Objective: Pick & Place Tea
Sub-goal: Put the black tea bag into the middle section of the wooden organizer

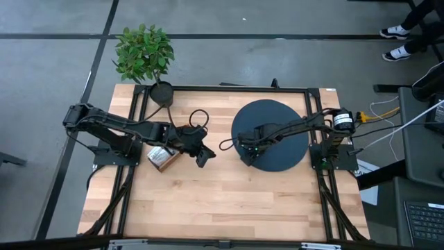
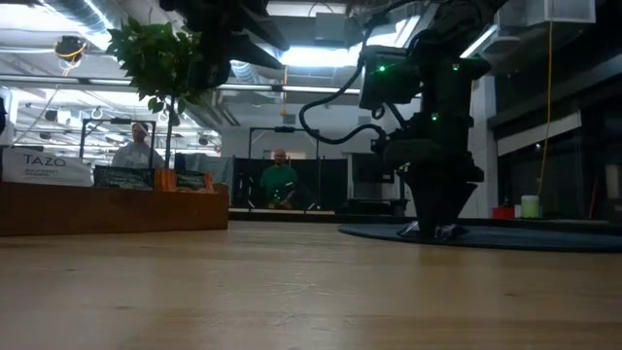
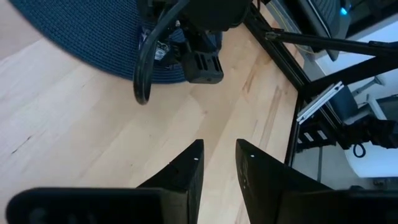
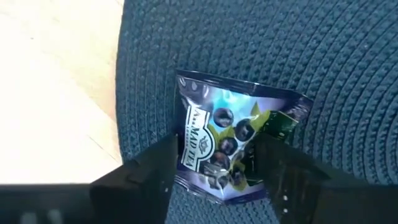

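Note:
One dark blue tea sachet (image 4: 233, 134), printed with berries, lies on the left part of the large dark round disc (image 1: 281, 114). My right gripper (image 4: 214, 177) stands at the disc's left edge (image 1: 247, 153), fingers down at the mat (image 2: 428, 230), closing on that sachet. My left gripper (image 1: 205, 156) hovers over bare table between the brown wooden box (image 1: 161, 157) and the disc; it is empty, with a narrow gap between its fingers (image 3: 219, 162). More sachets stand in the box (image 2: 165, 181). My right gripper has the sachet's end nearest the wrist (image 4: 211, 171) between its two fingers, which lie against its side edges. The printed face is turned up and the far end (image 4: 242, 87) rests on the disc. One finger (image 4: 280, 168) hides the sachet's corner beside it.
A potted plant (image 1: 143, 52) stands at the table's far-left corner. A black frame (image 1: 236, 88) runs round the table edges. Bare wood lies along the near half of the table (image 1: 229, 201). People sit in the room beyond (image 2: 280, 181).

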### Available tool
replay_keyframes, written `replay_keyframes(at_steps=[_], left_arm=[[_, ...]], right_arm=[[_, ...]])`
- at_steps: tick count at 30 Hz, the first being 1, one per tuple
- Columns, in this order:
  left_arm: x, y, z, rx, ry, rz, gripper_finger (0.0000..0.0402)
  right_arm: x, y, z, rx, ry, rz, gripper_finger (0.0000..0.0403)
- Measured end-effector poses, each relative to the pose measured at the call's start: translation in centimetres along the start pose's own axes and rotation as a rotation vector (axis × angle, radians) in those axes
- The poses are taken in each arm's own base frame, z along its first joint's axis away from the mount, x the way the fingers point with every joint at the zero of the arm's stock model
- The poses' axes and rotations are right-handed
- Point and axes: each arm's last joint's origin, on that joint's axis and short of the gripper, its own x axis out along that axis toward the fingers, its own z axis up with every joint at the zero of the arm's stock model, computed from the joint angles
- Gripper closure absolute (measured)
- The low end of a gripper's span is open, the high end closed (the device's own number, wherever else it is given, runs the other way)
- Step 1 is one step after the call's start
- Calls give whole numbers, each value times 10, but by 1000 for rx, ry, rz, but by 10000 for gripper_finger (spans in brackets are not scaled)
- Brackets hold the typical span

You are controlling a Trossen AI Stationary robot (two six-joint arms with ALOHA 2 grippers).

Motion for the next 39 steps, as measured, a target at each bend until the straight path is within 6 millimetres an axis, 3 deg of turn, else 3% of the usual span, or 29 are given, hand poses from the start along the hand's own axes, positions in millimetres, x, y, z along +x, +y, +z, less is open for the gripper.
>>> replay_keyframes(at_steps=[10, 25, 32, 39], left_arm=[[0, 0, 0, 16, 0, 1, 311], [-1, 2, -1, 105, 72, -37, 311], [-3, 9, 1, -67, 101, 29, 311], [-2, 18, 12, -142, 78, 37, 311]], right_arm=[[-6, 3, 2, -8, -15, 23, 228], [-51, 65, 6, -662, -122, 311, 227], [-80, 85, 14, -738, -306, 200, 227], [-96, 86, 19, -719, -345, 103, 227]])
